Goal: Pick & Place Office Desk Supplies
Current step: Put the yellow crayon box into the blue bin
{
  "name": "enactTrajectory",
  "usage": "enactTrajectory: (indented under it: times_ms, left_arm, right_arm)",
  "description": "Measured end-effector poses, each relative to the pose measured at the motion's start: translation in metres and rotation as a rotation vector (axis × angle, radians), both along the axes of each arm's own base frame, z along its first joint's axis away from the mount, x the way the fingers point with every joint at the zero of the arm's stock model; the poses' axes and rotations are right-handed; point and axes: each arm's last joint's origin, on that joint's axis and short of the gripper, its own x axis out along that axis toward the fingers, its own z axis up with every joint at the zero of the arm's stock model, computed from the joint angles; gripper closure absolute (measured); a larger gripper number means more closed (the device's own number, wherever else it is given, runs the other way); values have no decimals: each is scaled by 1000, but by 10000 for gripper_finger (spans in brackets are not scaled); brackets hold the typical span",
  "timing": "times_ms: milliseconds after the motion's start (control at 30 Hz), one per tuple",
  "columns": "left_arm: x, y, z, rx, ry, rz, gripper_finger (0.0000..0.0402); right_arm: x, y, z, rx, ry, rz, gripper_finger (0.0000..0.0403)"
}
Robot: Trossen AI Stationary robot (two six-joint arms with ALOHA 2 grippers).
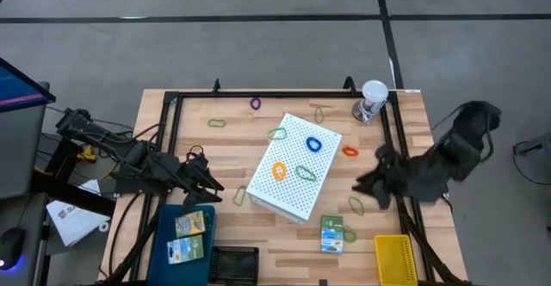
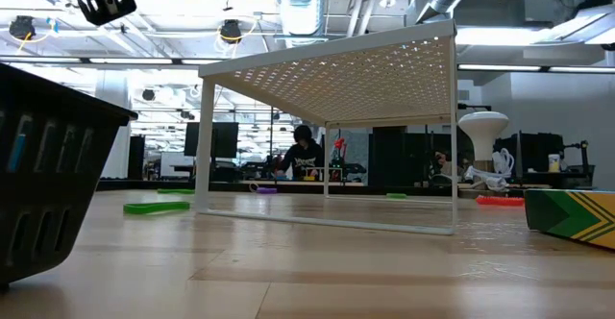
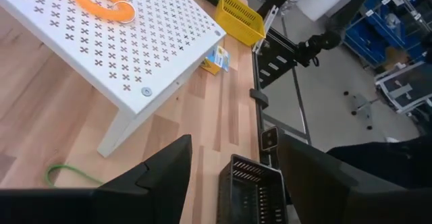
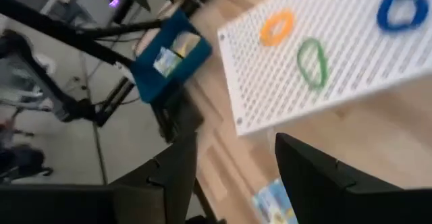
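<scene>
Hovering above the desk [image 1: 258, 234], the left tool [image 1: 209, 189] is seen with its fingers spread and nothing between them, just above a blue tray [image 1: 164, 234] in which two crayon boxes [image 1: 188, 237] already lie. No reach for the next supply appears to be in hand yet: an olive green loop [image 1: 239, 196] lies on the wood just ahead of this tool, beside the leg of the white perforated box [image 1: 293, 170]. A low, flat pinch is called for, since the loop is thin and limp. The right tool [image 1: 372, 185] is held wide and empty; a green loop [image 1: 356, 204] lies just below it and a small card box [image 1: 332, 233] a little nearer the desk edge, probably glossy cardboard. Orange, blue and green loops rest on the box's hard, punched top.
</scene>
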Motion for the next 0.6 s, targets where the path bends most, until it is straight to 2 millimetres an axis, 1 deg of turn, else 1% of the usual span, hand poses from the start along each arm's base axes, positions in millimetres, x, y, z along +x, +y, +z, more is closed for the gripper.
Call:
enactTrajectory:
  times_ms: [100, 200, 333, 433, 533, 600]
  left_arm:
    - [0, 0, 1, 13, -11, -19, 188]
    - [1, -1, 2, 32, -35, -40, 188]
    - [2, -1, 6, 27, -75, -39, 188]
    - [3, -2, 8, 26, -101, -20, 188]
    - [3, -3, 12, 28, -147, 7, 188]
    - [5, -4, 17, -3, -191, 33, 188]
  right_arm:
    - [6, 31, -17, 41, 31, -27, 207]
    - [8, 55, -24, 77, -17, -74, 207]
    - [17, 87, -44, 110, -7, -75, 207]
    - [21, 105, -46, 132, -18, -52, 207]
    - [25, 122, -49, 117, -3, -31, 207]
    - [29, 132, -50, 120, 2, -27, 207]
